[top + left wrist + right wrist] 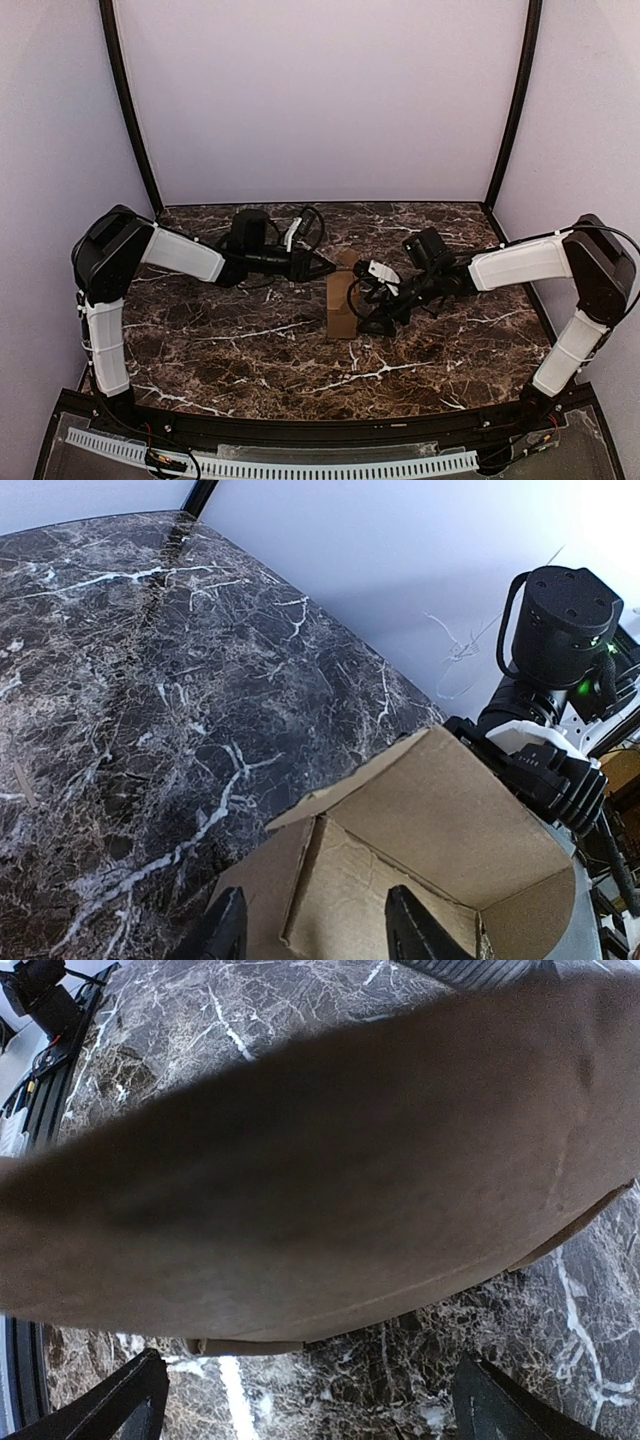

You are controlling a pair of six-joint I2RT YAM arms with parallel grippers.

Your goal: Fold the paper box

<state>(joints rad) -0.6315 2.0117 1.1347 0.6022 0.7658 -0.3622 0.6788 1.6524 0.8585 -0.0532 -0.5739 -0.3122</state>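
Paper box (320, 1160) blurred before wide-open right end effector (310, 1378); left end effector (316, 896) part-open astride its wall.

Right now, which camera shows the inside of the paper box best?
The left wrist view: the paper box is sharp there, open side facing the camera, inner panels and creases visible. The top view shows the paper box small, from outside. The right wrist view gives only a brown blur.
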